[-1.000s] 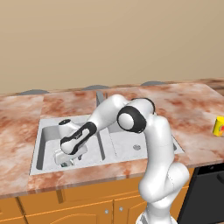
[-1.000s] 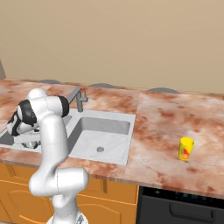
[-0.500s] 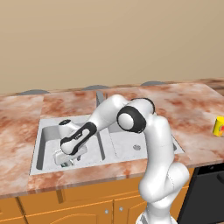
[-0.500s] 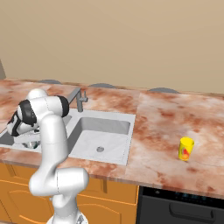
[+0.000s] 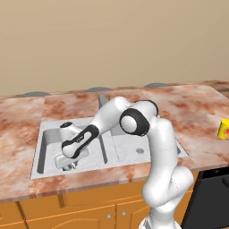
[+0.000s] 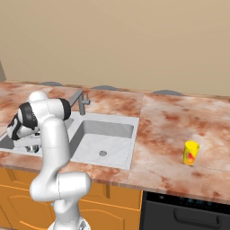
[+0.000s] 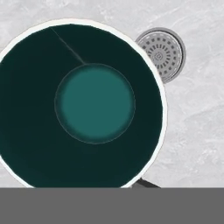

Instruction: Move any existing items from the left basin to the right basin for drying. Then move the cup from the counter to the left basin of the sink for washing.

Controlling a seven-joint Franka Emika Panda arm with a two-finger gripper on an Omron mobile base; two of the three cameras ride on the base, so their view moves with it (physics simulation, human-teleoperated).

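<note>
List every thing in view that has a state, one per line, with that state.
mug: upright in the left basin, mouth up, empty.
pincer: down at the mug; grip unclear.
yellow cup: upright on the counter.
right basin: empty.
faucet: no water running.

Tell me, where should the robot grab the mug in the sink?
By the rim, coming straight down from above. The mug stands upright in the left basin with its mouth open to the top, so one jaw can go inside its thin wall and one outside.
</note>
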